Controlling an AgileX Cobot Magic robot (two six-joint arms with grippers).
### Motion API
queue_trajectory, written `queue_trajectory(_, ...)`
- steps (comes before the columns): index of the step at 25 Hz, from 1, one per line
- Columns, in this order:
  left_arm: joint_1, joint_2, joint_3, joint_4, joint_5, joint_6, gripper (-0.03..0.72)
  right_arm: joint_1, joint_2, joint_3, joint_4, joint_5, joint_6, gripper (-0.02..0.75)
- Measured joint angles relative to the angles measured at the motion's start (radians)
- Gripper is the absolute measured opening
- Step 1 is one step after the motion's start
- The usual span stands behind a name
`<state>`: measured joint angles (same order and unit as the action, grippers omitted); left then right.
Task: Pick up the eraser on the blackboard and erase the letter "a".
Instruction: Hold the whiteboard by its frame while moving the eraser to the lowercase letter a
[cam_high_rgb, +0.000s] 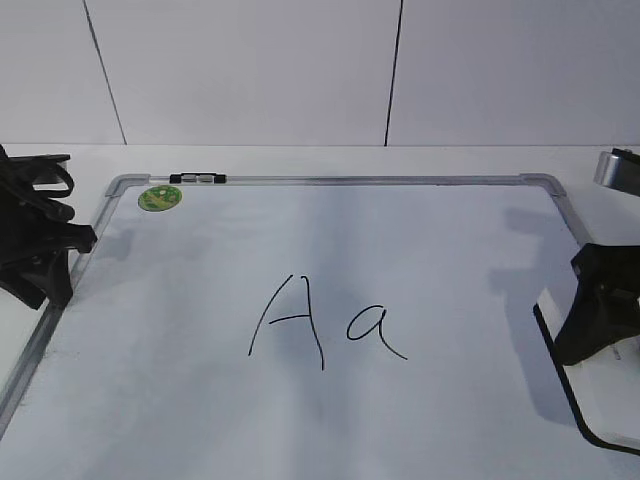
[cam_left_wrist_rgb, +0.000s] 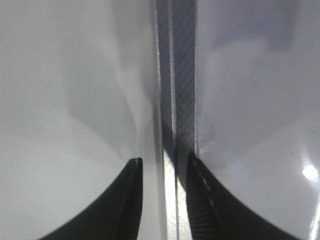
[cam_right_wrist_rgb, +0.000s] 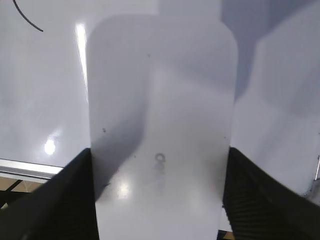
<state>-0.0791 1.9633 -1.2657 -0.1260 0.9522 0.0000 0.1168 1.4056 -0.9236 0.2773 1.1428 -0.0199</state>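
1. Right gripper (cam_right_wrist_rgb: 159, 200): jaws flank the eraser (cam_right_wrist_rgb: 160, 130), black fingers (cam_right_wrist_rgb: 260, 200) against both long sides, gripping it.
2. Eraser sits at the blackboard's (cam_high_rgb: 330, 181) right edge, flat or lifted unclear; black underside edge visible in the exterior view.
3. Left gripper (cam_left_wrist_rgb: 162, 165): jaws closed on the board's silver left frame rail (cam_left_wrist_rgb: 175, 100), holding it.
4. Letter "a" (cam_high_rgb: 376, 331) mid-board, right of the capital "A" (cam_high_rgb: 290, 320), well apart from the eraser; bare board between.
5. Green sticker (cam_high_rgb: 160, 198) top-left, near a black clip (cam_high_rgb: 197, 179) on the top rail.
6. Both arms low at the board's sides.
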Motion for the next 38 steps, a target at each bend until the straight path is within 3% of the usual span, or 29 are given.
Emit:
queue_trajectory(13, 0.0, 0.0, 0.0, 0.02, 0.0, 0.0, 0.216, 0.0, 0.0, 0.0, 0.002, 0.0, -0.002, 0.551)
queue_trajectory(23, -0.002, 0.0, 0.0, 0.005, -0.002, 0.0, 0.052, 0.0, 0.0, 0.0, 0.002, 0.0, -0.002, 0.551)
queue_trajectory(38, -0.002, 0.008, -0.006, -0.012, 0.0, -0.014, 0.029, 0.0, 0.002, 0.0, 0.002, 0.0, -0.006, 0.551)
